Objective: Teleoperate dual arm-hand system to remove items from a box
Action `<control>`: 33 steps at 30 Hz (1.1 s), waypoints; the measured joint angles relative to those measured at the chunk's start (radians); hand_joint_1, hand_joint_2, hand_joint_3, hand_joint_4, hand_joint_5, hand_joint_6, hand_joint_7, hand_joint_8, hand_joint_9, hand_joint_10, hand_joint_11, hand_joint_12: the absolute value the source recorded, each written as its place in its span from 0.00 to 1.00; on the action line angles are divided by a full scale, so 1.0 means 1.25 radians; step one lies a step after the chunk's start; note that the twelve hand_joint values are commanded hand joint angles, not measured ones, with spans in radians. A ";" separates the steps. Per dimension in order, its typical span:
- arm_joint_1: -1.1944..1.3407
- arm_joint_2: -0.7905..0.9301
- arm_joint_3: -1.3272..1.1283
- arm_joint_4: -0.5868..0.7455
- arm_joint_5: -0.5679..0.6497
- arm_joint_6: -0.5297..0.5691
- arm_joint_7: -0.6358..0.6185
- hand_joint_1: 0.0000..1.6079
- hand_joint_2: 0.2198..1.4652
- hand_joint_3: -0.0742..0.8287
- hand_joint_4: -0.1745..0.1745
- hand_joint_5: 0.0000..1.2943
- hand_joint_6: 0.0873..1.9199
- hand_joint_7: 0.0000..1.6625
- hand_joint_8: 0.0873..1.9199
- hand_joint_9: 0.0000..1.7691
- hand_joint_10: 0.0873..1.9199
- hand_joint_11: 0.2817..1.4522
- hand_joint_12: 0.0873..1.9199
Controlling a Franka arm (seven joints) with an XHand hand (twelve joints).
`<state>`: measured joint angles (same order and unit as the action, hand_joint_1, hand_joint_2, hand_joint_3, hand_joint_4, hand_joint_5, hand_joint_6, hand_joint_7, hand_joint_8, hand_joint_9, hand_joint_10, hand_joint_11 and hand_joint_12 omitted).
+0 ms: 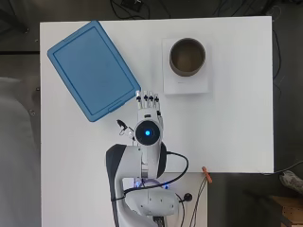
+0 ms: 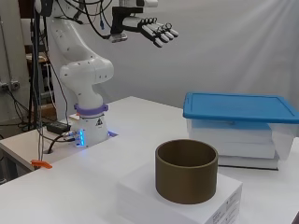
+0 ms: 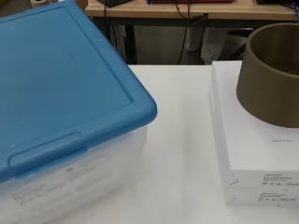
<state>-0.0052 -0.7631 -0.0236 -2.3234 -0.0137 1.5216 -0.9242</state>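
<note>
robot hand (image 2: 148,27) hovers flat-fingered, seemingly well above lidded box (image 1: 92,70).

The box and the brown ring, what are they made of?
The box looks like clear, smooth plastic: you can see white stuff through its walls. Its blue lid looks like matte plastic. The ring has a dull brown, even surface, maybe cardboard or wood; I can't tell.

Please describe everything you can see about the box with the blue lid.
The box is a clear plastic tub closed by a flat blue lid with a raised rim and a latch tab on its short side. Through the walls, white stacked contents show. It stands on the white table, turned at an angle, beside the brown ring on the white packet. The hand hovers above, open, touching nothing.
</note>
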 joint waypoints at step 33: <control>0.040 0.304 0.306 -0.134 -0.218 0.291 0.105 0.17 0.41 0.06 0.42 0.00 0.00 0.00 0.00 0.06 0.00 0.07 0.00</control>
<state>0.0445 -0.3836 0.3593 -2.4913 -0.2864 1.8848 -0.7930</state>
